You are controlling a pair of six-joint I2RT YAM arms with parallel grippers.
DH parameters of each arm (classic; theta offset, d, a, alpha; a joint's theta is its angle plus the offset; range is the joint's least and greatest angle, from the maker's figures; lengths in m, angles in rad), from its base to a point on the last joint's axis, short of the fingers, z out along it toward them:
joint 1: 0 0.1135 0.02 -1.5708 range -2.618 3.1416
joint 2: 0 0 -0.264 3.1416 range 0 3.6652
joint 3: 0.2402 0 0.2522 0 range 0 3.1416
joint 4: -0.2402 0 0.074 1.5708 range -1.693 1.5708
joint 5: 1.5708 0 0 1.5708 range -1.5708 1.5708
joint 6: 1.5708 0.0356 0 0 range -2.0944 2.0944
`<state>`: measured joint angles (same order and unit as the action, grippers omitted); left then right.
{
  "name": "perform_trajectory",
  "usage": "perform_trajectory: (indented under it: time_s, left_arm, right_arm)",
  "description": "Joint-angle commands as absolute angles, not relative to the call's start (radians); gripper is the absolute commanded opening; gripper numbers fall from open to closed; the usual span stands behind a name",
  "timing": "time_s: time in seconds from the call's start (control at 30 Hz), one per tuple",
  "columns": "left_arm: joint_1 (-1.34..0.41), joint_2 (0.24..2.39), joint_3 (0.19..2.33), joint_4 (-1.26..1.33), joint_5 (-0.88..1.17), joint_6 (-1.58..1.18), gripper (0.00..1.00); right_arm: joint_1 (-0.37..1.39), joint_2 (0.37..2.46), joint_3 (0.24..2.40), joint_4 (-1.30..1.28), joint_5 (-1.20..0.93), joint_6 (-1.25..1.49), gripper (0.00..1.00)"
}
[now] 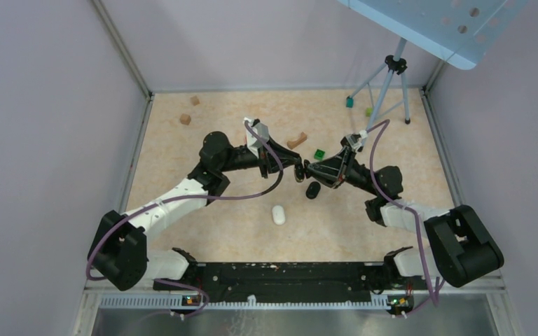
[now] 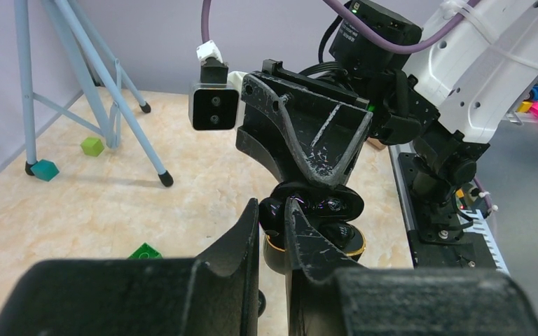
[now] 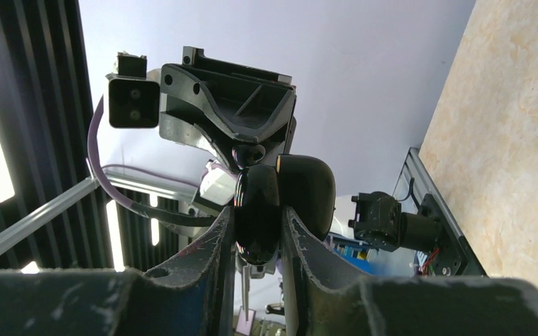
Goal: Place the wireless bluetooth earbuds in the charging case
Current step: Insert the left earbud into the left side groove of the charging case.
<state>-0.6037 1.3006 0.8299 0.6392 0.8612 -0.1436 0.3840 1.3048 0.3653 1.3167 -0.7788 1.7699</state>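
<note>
Our right gripper [image 3: 258, 218] is clamped on the charging case [image 3: 256, 199], which hangs in the air between the arms, above the table [image 1: 175, 147]. Our left gripper [image 2: 272, 210] pinches an earbud, jaws nearly together. We judge the shell light, rigid and glossy, so slippery: we should hold its flat sides, not the rounded ends. Below lie a small dark piece [image 1: 312, 190] and a white oval [image 1: 278, 214]; whether either is an earbud we cannot tell.

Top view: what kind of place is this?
Probably a robotics test cell in a lab: a left arm and right arm bolted at the edge of a walled-in tabletop, plus a tripod in the far corner.
</note>
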Motion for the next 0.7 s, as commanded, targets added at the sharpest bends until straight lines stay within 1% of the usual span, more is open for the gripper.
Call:
perform_trajectory:
  time_s: [0.0,0.67]
  left_arm:
    - [-0.614,1.29,0.84,0.634,0.916,-0.12,0.0]
    - [-0.64,1.279,0.89,0.455,0.97,-0.028,0.0]
  right_arm:
    - [0.381,1.308,0.355,1.428,-0.75,1.782,0.0]
    - [0.381,1.312,0.349,1.465,-0.693,1.792,0.0]
